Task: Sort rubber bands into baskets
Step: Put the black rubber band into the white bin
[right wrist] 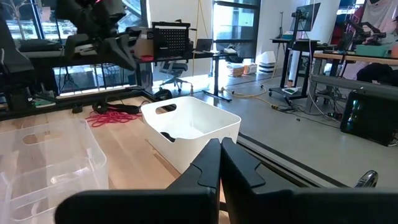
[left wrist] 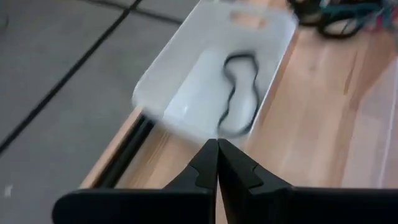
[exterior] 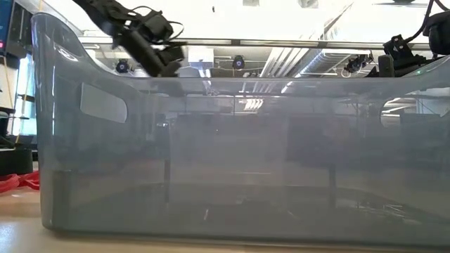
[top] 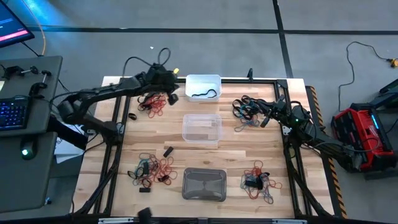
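The white basket (top: 203,87) stands at the table's far edge with one black rubber band (left wrist: 239,93) lying on its floor. My left gripper (left wrist: 217,149) (top: 174,94) is shut and empty, raised just left of that basket. The clear basket (top: 201,127) sits mid-table and the grey basket (top: 204,184) near the front edge. Rubber bands lie in heaps: red ones (top: 152,102) under my left arm, mixed ones at the front left (top: 152,171), front right (top: 258,180) and far right (top: 247,109). My right gripper (right wrist: 221,146) rests shut at the right side (top: 264,121).
The grey basket's wall (exterior: 225,140) fills the low view. A small black piece (top: 168,151) lies between the clear basket and the front left heap. Black frame rails run along the table's edges (top: 292,162). Bare wood lies between the baskets.
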Motion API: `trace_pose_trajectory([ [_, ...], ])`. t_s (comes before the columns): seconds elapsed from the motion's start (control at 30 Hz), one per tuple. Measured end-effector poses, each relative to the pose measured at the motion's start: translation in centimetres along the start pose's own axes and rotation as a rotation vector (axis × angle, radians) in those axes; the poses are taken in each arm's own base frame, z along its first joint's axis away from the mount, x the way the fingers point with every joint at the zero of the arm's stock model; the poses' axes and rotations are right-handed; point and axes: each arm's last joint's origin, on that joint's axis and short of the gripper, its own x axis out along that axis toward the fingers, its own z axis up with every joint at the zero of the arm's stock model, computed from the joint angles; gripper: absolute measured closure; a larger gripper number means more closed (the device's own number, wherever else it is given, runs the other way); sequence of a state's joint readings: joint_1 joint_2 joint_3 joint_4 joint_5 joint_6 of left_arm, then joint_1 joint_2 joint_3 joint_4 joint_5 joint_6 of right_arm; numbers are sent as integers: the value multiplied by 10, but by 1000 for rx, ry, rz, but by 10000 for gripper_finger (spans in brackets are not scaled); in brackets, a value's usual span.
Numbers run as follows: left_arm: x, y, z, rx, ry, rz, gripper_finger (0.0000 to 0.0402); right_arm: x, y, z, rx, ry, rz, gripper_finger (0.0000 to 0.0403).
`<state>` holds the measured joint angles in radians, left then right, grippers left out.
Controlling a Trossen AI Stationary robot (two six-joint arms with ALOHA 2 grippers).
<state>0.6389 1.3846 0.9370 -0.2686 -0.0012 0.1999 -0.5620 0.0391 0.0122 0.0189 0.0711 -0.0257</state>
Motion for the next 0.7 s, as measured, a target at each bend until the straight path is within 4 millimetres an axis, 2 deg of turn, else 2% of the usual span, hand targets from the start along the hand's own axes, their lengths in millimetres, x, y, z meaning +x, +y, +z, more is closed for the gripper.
trace_pose_trajectory([
  [0.13,-18,10,-19,-50,95,86,402,0,0,0,0,0,0,402],
  [0.27,-26,19,-34,-96,181,131,401,0,0,0,0,0,0,402],
  [0.5,-19,35,-62,-206,326,157,401,0,0,0,0,0,0,402],
  [0.7,-7,48,-74,-252,398,180,390,0,0,0,0,0,0,402],
])
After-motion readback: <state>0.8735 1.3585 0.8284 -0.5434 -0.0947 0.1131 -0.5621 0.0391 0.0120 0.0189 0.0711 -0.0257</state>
